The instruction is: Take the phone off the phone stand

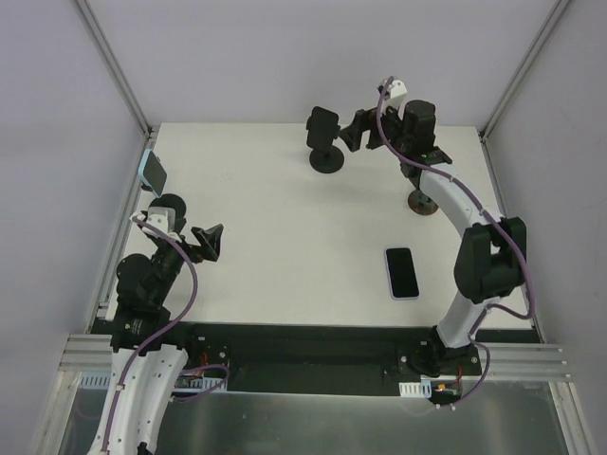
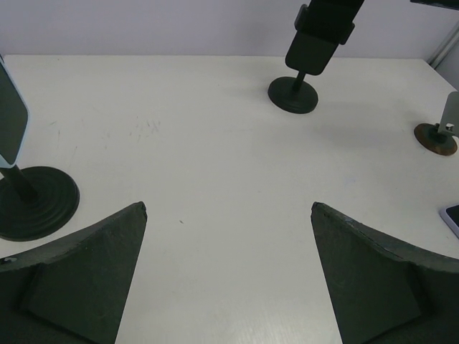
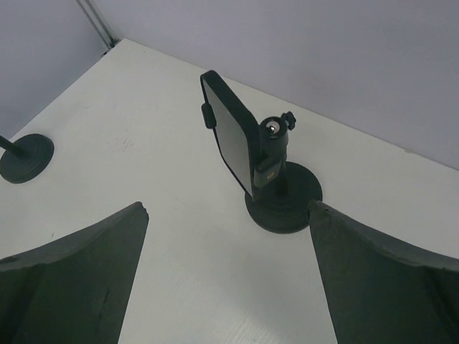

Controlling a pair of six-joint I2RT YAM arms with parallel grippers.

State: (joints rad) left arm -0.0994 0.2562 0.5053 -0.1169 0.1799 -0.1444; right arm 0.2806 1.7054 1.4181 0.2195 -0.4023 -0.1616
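My right pincer hangs at the far edge of the table, about midway along it. Its jaws are spread wide and there is nothing between them. The phone is just ahead of it, clamped in the phone stand. It is a dark slab in a black case, tilted back on the stand's short post above a round black base. From my right wrist the phone lies beyond my fingertips and apart from them; neither finger touches it.

My left pincer is near the left edge, about midway along it. It too is wide open and holds nothing, and it points across the table toward the far edge.

Just beside my left arm, against the left edge, a second phone with a pale blue rim sits on a second stand, which also has a round black base. A flat phone lies face up on the table toward the near-right corner, well apart from both pincers. A small brown stand is close to the right edge, partly under my right arm. I cannot tell whether it carries anything.
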